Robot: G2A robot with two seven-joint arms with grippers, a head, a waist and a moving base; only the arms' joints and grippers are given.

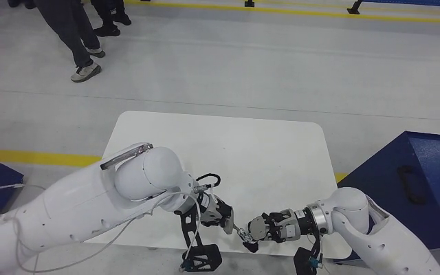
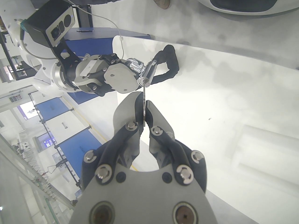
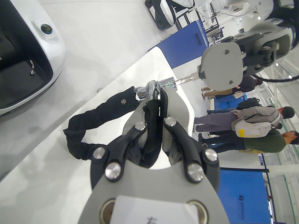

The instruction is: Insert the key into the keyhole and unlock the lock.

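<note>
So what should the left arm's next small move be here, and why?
Probably the left gripper should ease the key straight deeper into the lock, which the right gripper holds. The key's tip meets the keyhole end, but much of the blade shows bare, so turning seems premature.

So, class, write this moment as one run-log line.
left hand: shut on key | right hand: shut on lock | key tip: at keyhole, depth unclear
</note>
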